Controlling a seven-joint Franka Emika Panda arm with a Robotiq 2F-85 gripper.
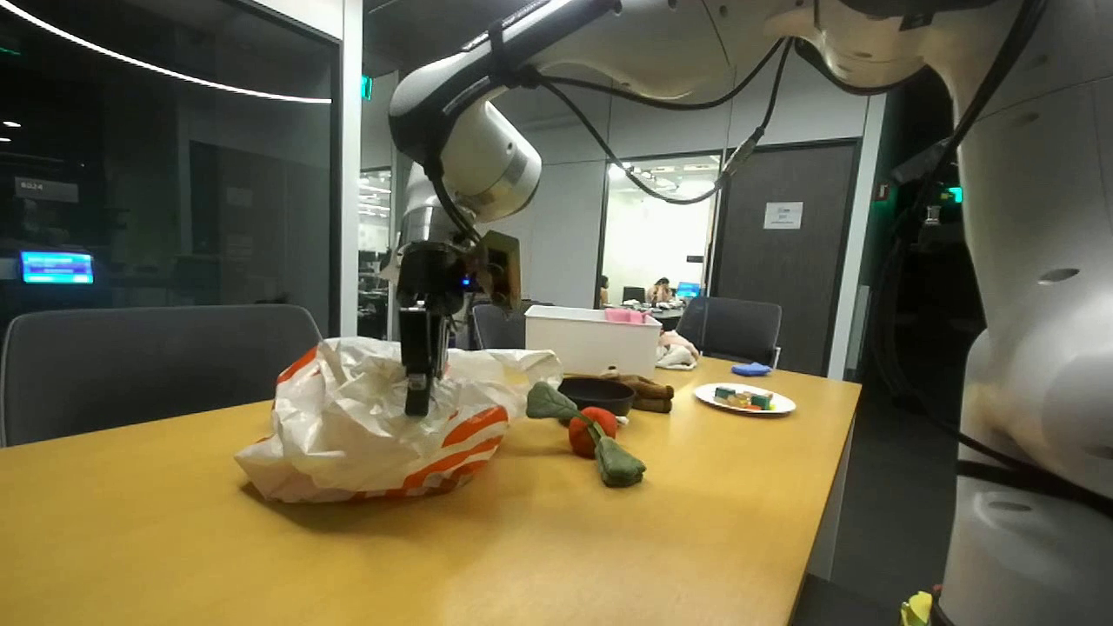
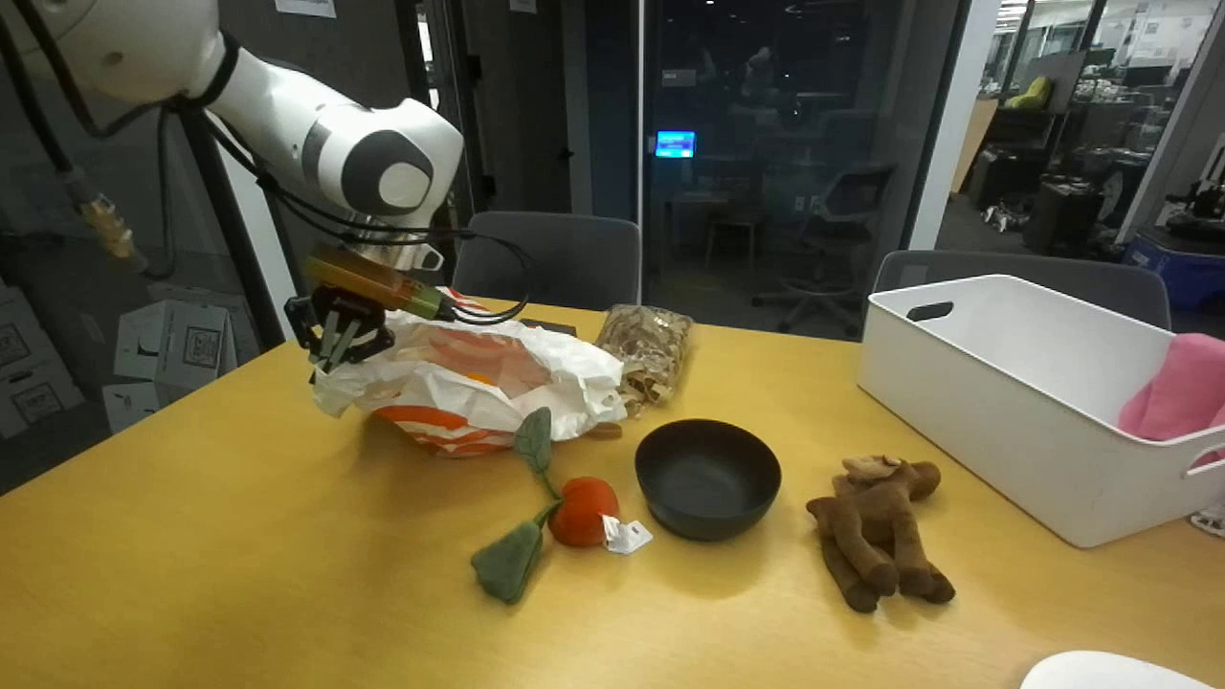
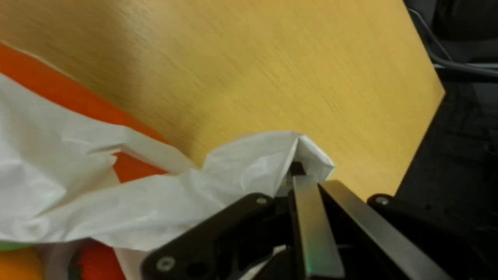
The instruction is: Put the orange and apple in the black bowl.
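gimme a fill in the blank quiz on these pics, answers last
The gripper is shut on a striped bag that is mostly ____.
In an exterior view, the black bowl stands ____ the striped bag and the brown plush animal.
The cloth-like thing in the white bin is ____.
In the wrist view, the orange item lies ____ of the red item.
Answers: white; between; pink; left.

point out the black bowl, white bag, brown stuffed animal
Black bowl [image 2: 708,483]: in an exterior view, on its inside.
White bag [image 1: 348,426]: in an exterior view, on its crumpled side.
Brown stuffed animal [image 2: 876,517]: in an exterior view, on its body.
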